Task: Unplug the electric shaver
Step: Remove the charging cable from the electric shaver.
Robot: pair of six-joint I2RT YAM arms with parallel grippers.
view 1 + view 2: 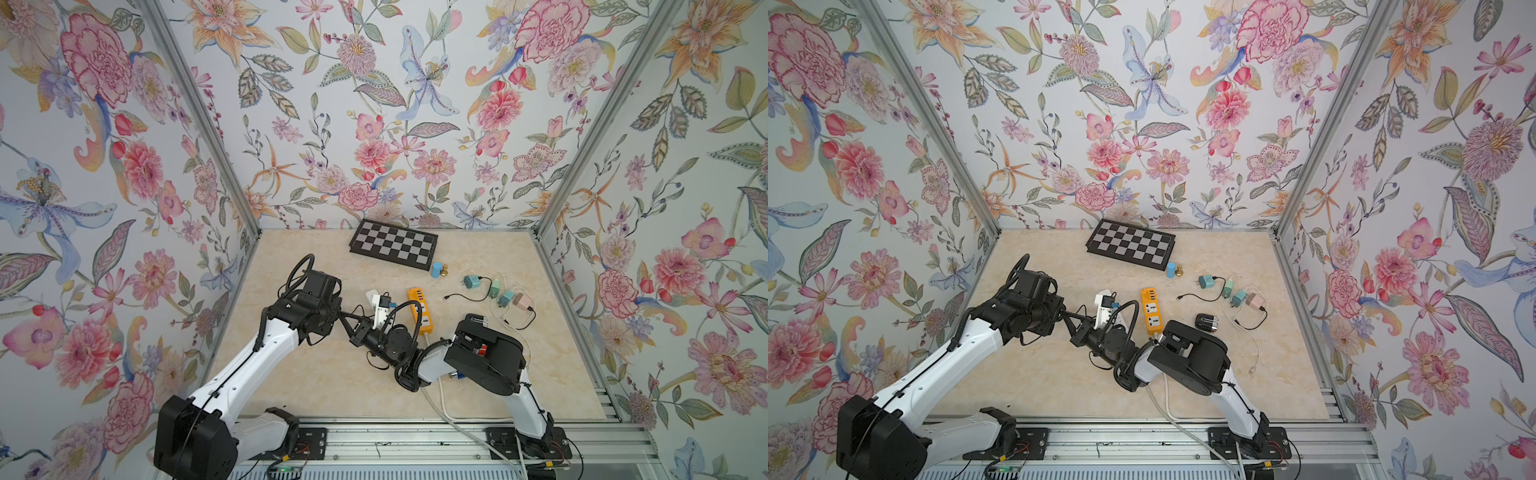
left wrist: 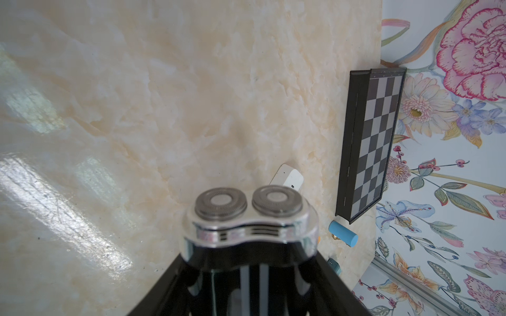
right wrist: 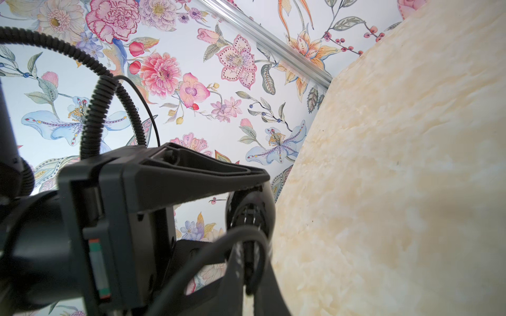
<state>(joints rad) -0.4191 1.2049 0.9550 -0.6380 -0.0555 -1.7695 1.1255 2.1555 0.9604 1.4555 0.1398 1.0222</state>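
The electric shaver [image 2: 247, 208] is black with a chrome head and two round foils. My left gripper [image 2: 252, 287] is shut on its body, one finger [image 2: 164, 290] on each side. In both top views the shaver [image 1: 360, 332] [image 1: 1082, 332] hangs above the table's middle between the two arms. My right gripper [image 3: 246, 287] meets it from the opposite end and is shut on the black plug [image 3: 250, 254] at the shaver's base [image 3: 250, 210]. A black cable [image 3: 208, 254] loops away from the plug. Whether the plug still sits in the socket is hidden.
An orange power strip [image 1: 419, 309] lies just right of the grippers, and a white adapter [image 2: 287, 177] lies beyond the shaver. Several pastel chargers [image 1: 471, 281] with cables lie at the right. A chessboard [image 1: 395, 244] and a blue cylinder [image 1: 436, 270] sit at the back. A black-and-silver object [image 1: 1207, 322] rests beside my right arm.
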